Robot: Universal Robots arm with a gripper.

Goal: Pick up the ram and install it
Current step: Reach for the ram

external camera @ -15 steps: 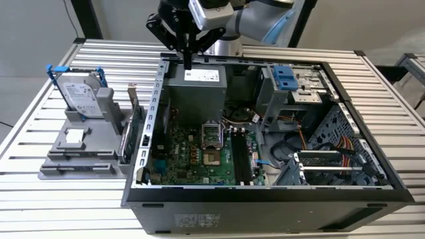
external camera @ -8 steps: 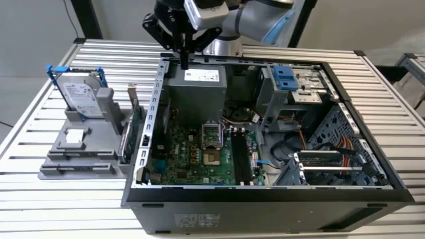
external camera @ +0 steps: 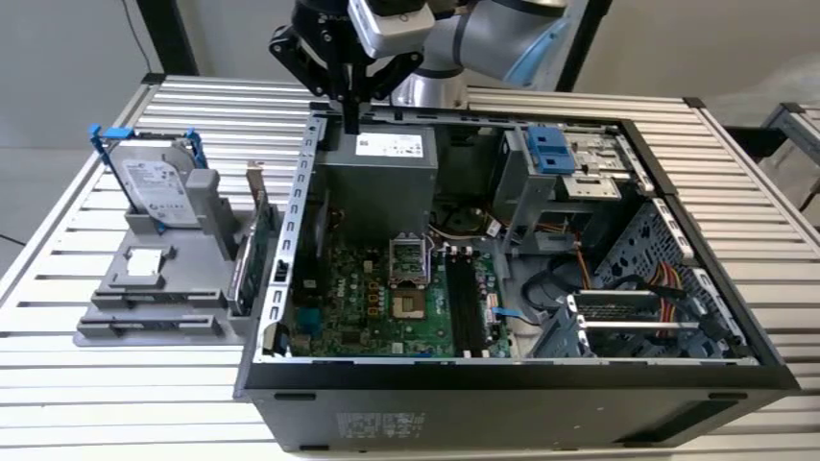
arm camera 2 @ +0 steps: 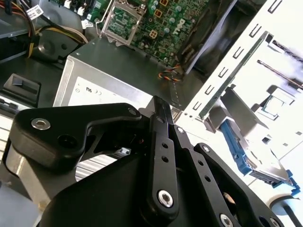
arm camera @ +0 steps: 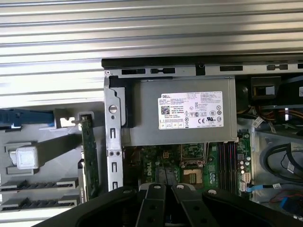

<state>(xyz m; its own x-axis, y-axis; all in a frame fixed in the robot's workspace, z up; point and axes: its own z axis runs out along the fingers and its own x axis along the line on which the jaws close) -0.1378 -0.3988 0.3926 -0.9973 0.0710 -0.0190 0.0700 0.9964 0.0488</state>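
Computer case (external camera: 513, 408) on the table (external camera: 724, 173), holder (external camera: 154, 312) beside it.
In the exterior view the holder sits at the computer case's 9 o'clock; inside, the power supply (external camera: 378, 168) lies at 11, the motherboard (external camera: 372, 303) at 7; the gripper (external camera: 349, 120) hangs above the power supply.

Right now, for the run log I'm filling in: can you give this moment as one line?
gripper shut, holding nothing | over the power supply in the open computer case | memory slots look empty
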